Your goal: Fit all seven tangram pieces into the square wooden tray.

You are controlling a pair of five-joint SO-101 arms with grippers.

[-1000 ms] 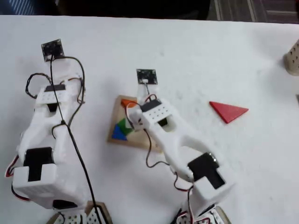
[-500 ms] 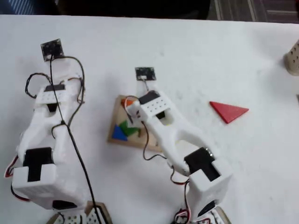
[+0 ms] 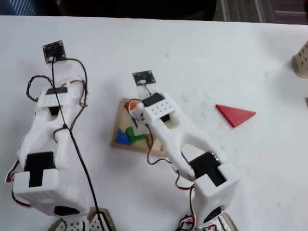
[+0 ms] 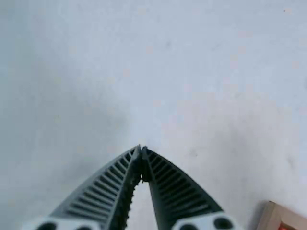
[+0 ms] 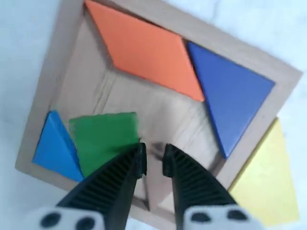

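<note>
Right gripper (image 5: 153, 154): fingers (image 5: 120, 177) slightly apart, nothing between them, tips low over the bare wood floor of the tray (image 5: 50, 81). The green piece (image 5: 103, 136) touches the outer side of one fingertip. The light blue triangle (image 5: 55, 146) is just past the green, in a tray corner. Beyond the tips, the orange parallelogram (image 5: 144, 50) lies along the far rim. The dark blue triangle (image 5: 230, 100) touches it, on the other finger's side. The yellow piece (image 5: 264, 182) sits outside the rim on that same side, against the tray. I cannot tell whether it rests on the rim. The red triangle (image 3: 235, 115) lies well apart from these fingers, alone on the table (image 3: 202, 62).

Left gripper (image 4: 142, 152): fingertips pressed together, holding nothing, over bare table. One tray corner (image 4: 278, 218) is off to the side, behind the tips.

Surface: plain white table, both arms mounted at its near edge. A beige perforated block (image 3: 301, 60) is at the table's edge, past the red triangle. Room: a dark strip runs behind the far edge, with striped floor (image 3: 260, 9) at one end.

Counts:
- 2 arms
- 2 grippers
- 1 tray
- 6 pieces seen: 4 in the tray (green, light blue, orange, dark blue) and 2 out (yellow, red)
</note>
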